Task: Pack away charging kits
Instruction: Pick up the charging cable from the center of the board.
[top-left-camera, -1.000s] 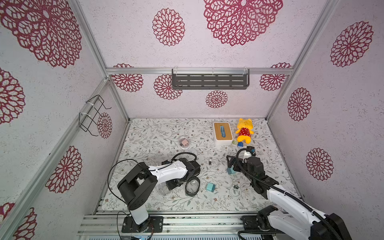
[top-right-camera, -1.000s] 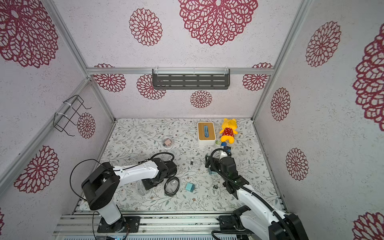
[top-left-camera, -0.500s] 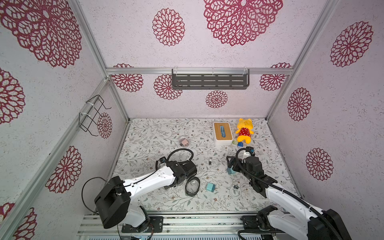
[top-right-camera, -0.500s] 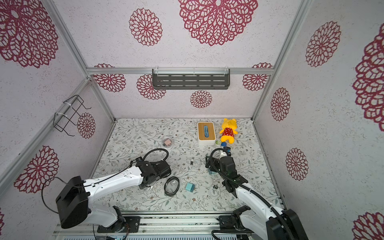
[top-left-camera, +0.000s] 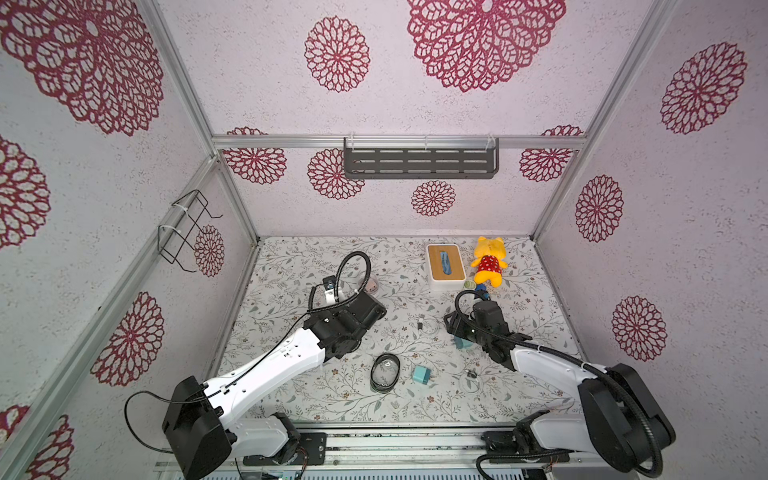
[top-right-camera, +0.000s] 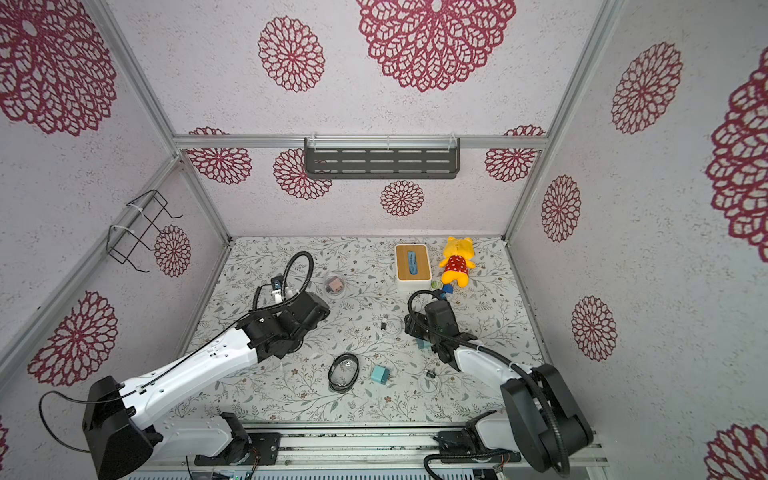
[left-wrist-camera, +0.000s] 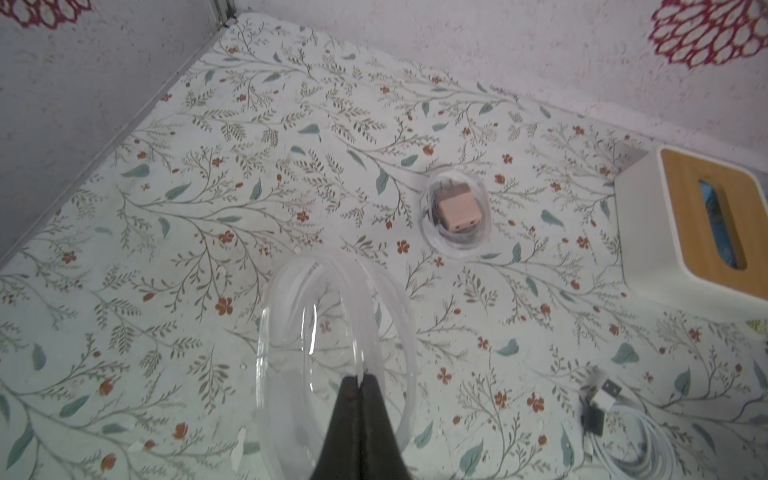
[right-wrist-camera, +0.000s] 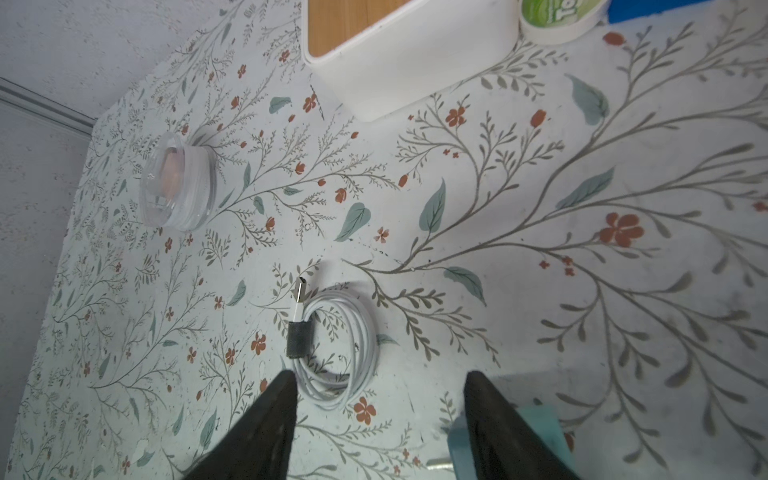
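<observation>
Left arm: the left gripper (left-wrist-camera: 360, 380) is closed tight, fingers pinching the near rim of a clear case (left-wrist-camera: 324, 316). The case is open and empty, and we read the floral table (top-left-camera: 332, 395) through it. Whether its far end rests on the table we cannot tell.

Right arm: the right gripper (right-wrist-camera: 379, 376) stands with its fingers spread wide and nothing between them. A teal charger (right-wrist-camera: 540, 428) lies just beside one finger, outside the gap; we cannot tell whether they touch. A coiled white cable (right-wrist-camera: 365, 336), bound with a dark tie, lies just ahead of the fingertips.

Elsewhere on the table:
- The pink charger (left-wrist-camera: 457, 210) sits inside a second case (left-wrist-camera: 453, 251), toward the back and left of centre.
- In a top view, the other teal charger (top-left-camera: 422, 374) lies loose near the front, just beside a dark-rimmed case (top-left-camera: 385, 374).
- Another cable (top-left-camera: 471, 379) lies near the right arm.
- The white box (left-wrist-camera: 648, 232) with its wooden top stands at the back, well apart from both grippers.
</observation>
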